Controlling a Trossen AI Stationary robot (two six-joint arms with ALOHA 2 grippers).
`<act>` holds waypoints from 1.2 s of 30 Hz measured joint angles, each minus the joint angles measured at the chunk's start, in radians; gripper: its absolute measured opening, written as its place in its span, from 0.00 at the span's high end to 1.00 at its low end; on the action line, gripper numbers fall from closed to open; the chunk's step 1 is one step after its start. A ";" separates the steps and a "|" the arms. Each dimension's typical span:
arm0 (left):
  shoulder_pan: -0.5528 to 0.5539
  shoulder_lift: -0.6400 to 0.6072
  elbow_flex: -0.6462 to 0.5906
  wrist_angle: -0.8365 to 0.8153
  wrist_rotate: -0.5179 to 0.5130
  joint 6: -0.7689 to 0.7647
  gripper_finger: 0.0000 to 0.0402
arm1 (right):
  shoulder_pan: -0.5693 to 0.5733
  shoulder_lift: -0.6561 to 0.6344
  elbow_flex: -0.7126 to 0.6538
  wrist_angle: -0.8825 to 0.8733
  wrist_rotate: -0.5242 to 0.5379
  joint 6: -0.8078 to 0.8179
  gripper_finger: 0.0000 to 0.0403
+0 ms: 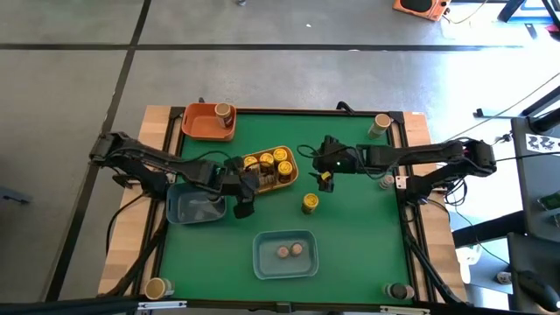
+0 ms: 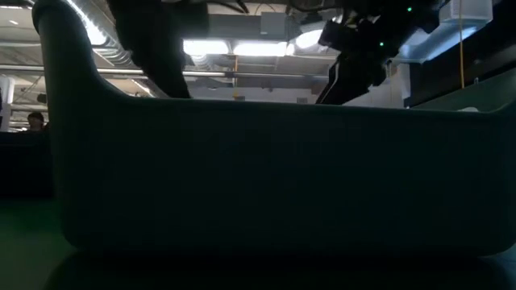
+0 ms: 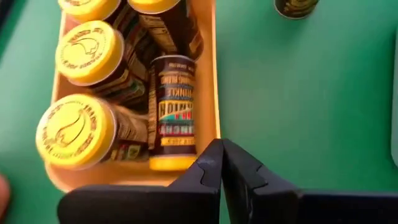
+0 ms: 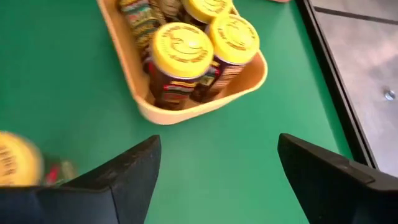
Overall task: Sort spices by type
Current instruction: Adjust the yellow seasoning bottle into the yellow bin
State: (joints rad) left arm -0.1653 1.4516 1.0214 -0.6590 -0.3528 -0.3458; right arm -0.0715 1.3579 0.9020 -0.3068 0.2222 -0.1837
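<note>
On the green mat (image 1: 350,236), I work from the largest items down. Two blue trays (image 1: 285,255) and an orange tray (image 1: 203,123) are smooth moulded rectangles with rounded rims; the yellow tray (image 1: 289,177) is the same form and sits between the two grippers.

The left gripper (image 3: 222,163) is fully closed and holds nothing. Its tips sit just off the yellow tray's end wall. Directly ahead of the tips, one jar (image 3: 173,112) lies on its side inside the tray, long axis pointing straight away from the gripper, yellow lid nearest. Upright jars stand beside it.

The right gripper (image 4: 217,162) is wide open and empty, hovering above the mat just short of the tray's opposite end.

The loose jar (image 1: 310,203) stands upright on the mat, just below and beside the right gripper, which I judge the nearer arm for it. Its axis is vertical, so I expect a descent over the lid.

The jars are small glossy cylinders with printed labels and embossed plastic lids.
</note>
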 joint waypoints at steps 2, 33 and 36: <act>-0.017 -0.019 0.000 -0.036 -0.045 -0.023 0.99 | 0.012 -0.012 0.000 -0.006 0.000 0.000 0.20; 0.235 0.180 0.001 -0.098 -0.029 -0.001 0.99 | -0.093 0.243 0.000 0.171 -0.004 0.015 0.20; 0.235 0.199 0.001 -0.062 -0.028 0.032 0.99 | -0.093 0.260 0.000 0.192 -0.008 0.014 0.20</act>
State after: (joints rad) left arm 0.0700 1.6506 1.0222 -0.7212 -0.3813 -0.3139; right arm -0.1646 1.6184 0.9024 -0.1151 0.2137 -0.1692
